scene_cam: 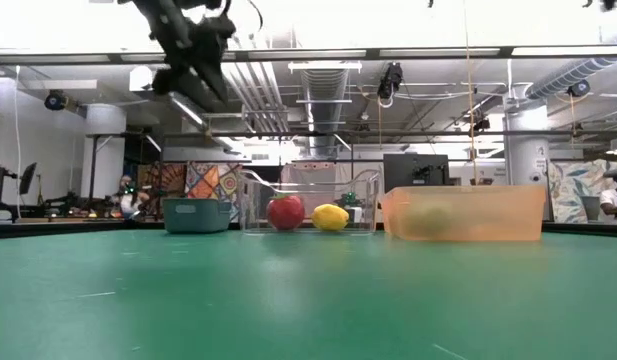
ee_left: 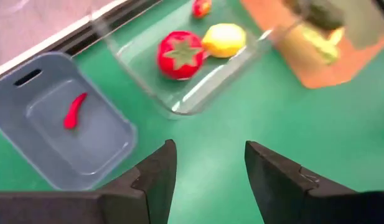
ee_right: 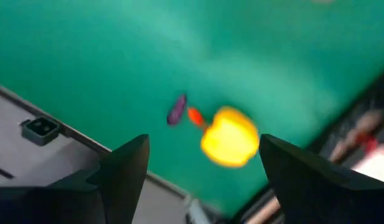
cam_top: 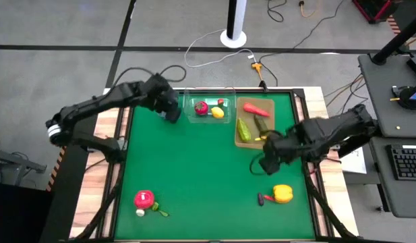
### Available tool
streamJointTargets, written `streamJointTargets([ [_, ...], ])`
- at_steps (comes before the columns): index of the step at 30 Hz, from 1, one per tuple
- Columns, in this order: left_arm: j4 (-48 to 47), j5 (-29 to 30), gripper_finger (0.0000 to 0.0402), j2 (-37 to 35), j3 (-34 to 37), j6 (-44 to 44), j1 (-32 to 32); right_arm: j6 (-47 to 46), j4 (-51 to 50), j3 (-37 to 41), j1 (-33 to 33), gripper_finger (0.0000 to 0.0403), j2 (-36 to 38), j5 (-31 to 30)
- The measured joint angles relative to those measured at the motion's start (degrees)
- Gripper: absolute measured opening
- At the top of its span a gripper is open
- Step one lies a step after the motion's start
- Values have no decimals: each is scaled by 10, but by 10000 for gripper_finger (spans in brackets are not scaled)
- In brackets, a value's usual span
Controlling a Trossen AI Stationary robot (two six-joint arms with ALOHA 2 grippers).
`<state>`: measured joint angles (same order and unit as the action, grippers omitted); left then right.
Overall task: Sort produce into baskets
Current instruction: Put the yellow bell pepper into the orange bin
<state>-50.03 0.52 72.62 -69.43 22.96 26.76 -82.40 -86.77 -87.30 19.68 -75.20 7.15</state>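
Observation:
My left gripper is open and empty, up above the blue-grey bin, where a red chilli lies. Beside the bin, the clear tub holds a red tomato and a lemon. The tan tray has a carrot and green cucumbers in it. My right gripper is open and empty, raised over the mat near the yellow pepper, which rests on the mat next to a purple bit.
A red round piece with small white and green bits beside it lies on the green mat near the front left corner. The middle of the mat is bare. Wooden table borders run along both sides of the mat.

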Motion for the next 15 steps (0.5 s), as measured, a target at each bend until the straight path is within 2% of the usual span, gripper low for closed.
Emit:
streamJointTargets([
  [3,3,50,170,-24,5,21,-48,-83,1,15,60,293,-19,20],
  [6,4,92,170,-36,5,33,-84,-114,2,28,106,308,-31,25],
  [9,10,108,170,-38,5,39,-108,-128,0,47,116,331,-32,42],
  [11,10,108,170,-35,-1,49,-116,-168,0,62,116,348,-32,64],
  [15,10,110,170,-35,-8,67,-136,-257,26,97,127,369,-33,68],
])
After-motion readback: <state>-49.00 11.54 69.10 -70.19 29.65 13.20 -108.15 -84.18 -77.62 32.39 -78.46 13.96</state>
